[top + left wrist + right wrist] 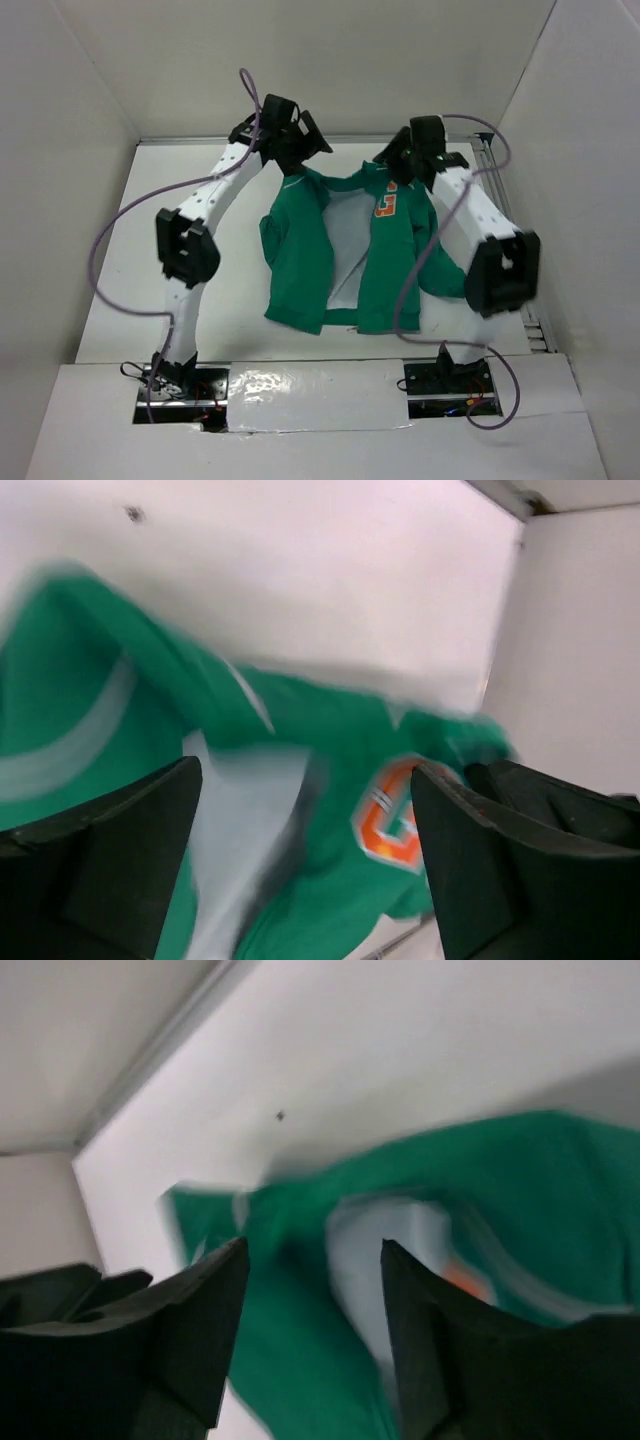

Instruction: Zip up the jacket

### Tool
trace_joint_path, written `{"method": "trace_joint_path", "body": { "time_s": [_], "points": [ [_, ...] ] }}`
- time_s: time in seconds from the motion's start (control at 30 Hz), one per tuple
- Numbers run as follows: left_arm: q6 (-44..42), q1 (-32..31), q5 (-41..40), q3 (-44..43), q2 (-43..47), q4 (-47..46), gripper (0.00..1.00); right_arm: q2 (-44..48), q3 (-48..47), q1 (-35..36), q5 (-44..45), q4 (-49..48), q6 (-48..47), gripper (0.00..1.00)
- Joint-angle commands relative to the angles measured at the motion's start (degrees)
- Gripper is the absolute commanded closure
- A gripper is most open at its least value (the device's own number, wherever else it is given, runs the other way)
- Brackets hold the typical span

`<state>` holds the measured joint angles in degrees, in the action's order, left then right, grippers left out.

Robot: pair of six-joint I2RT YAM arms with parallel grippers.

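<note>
Left gripper [305, 780] wide open, nothing held, hovers over jacket [345, 250] shoulder. Right gripper [312, 1260] part open, nothing held, over other shoulder, G patch [387, 207] just below it. Jacket shoulders still raised off table [140, 300] near both, collar between them, front unzipped, white lining showing.

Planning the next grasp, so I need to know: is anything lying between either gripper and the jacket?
Nothing visible does. The left gripper and right gripper both hang open at the collar end of the jacket, and each wrist view shows green fabric straight past the fingers.
</note>
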<state>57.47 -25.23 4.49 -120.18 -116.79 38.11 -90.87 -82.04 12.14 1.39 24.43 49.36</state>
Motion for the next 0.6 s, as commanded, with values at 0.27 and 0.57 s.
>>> {"method": "trace_joint_path", "body": {
  "time_s": [0.27,0.57],
  "points": [
    [-6.23,4.23,8.62,17.93,9.89,-6.64,0.01,0.85,3.34,4.46,-9.75,-0.26,-12.19,0.0],
    [-14.31,-3.05,8.07,45.81,29.07,-6.54,0.01,22.11,33.56,13.61,-5.34,1.07,-7.8,0.0]
  ]
}}
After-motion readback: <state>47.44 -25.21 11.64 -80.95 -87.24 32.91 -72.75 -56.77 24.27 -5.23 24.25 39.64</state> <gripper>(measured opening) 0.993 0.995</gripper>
